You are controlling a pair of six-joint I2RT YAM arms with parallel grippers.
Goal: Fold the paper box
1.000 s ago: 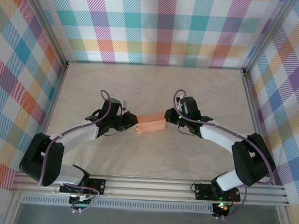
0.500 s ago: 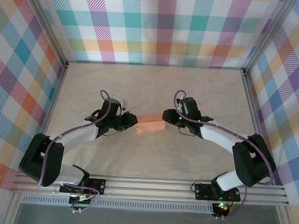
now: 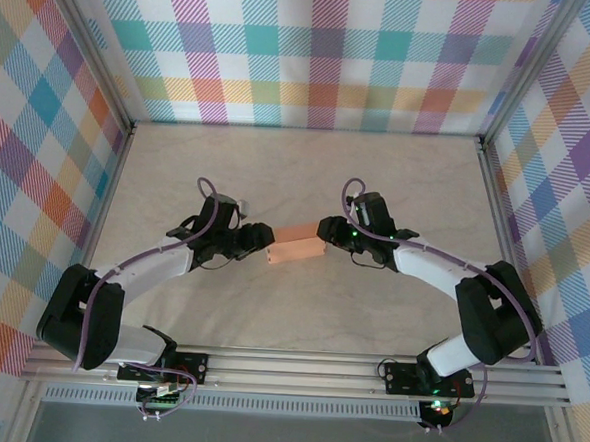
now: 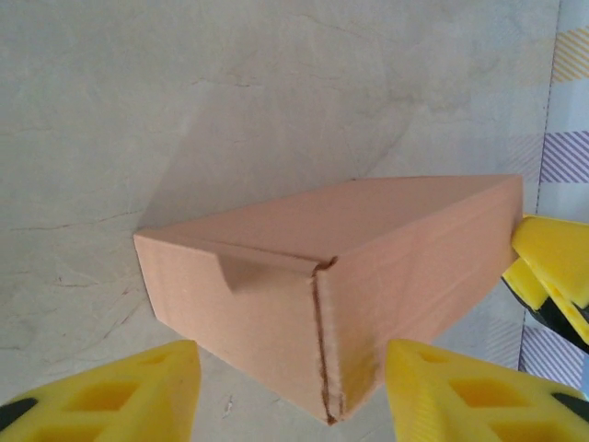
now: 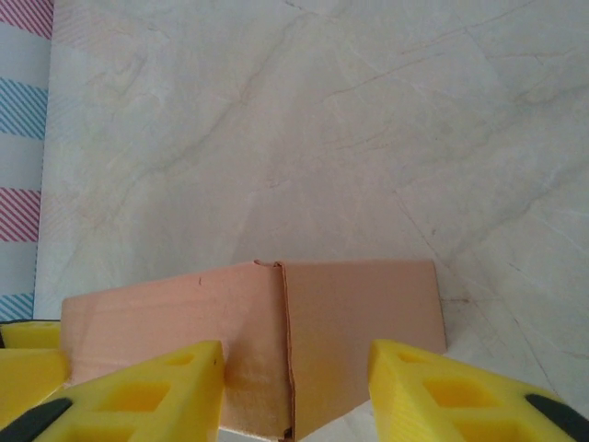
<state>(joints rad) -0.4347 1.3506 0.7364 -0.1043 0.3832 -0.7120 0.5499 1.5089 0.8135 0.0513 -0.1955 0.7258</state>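
Jaws on the left: the left gripper (image 3: 262,241) has its two yellow fingers (image 4: 120,396) spread apart, one on each side of the box's left end. Bare table shows between one finger and the card, and nothing is pinched.
Place: the paper box (image 3: 297,246) lies flat on the pale marbled table (image 3: 278,170), about midway across it and directly between the two grippers. Its long side runs left to right, with the left end a little nearer than the right.
Look: salmon-orange thin card, closed up into a small rectangular box with flat, uncrushed faces.
Left end: the left wrist view shows a tucked flap with a rounded corner just under the top edge of the paper box (image 4: 368,249). A slightly rough vertical seam runs down the corner beside it.
Right end: the right wrist view shows a vertical seam on the paper box (image 5: 350,313) where two panels meet, with a small step in the top edge there.
Jaws on the right: the right gripper (image 3: 325,232) likewise has its yellow fingers (image 5: 460,396) apart, with the box's right end between them, not clamped.
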